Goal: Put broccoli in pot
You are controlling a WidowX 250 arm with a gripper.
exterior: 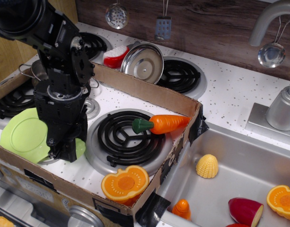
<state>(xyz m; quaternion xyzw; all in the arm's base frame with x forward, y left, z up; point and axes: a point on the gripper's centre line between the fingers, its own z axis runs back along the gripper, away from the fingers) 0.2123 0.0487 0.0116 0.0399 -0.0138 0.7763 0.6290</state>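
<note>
The broccoli (80,147) is a pale-green lump, mostly hidden behind my black gripper (65,152), at the left edge of the front burner (126,137). The gripper points down and its jaws are closed around the broccoli, holding it just above the stove top. The steel pot (37,69) stands behind my arm at the back left. Only its rim and a wire loop handle (93,84) show.
A lime-green plate (21,135) lies left of the gripper. A carrot (163,124) lies on the burner's far right. An orange squash half (126,182) sits at the front. A cardboard wall (145,92) rings the area. A steel lid (142,63) leans behind it. The sink (230,156) at right holds toy food.
</note>
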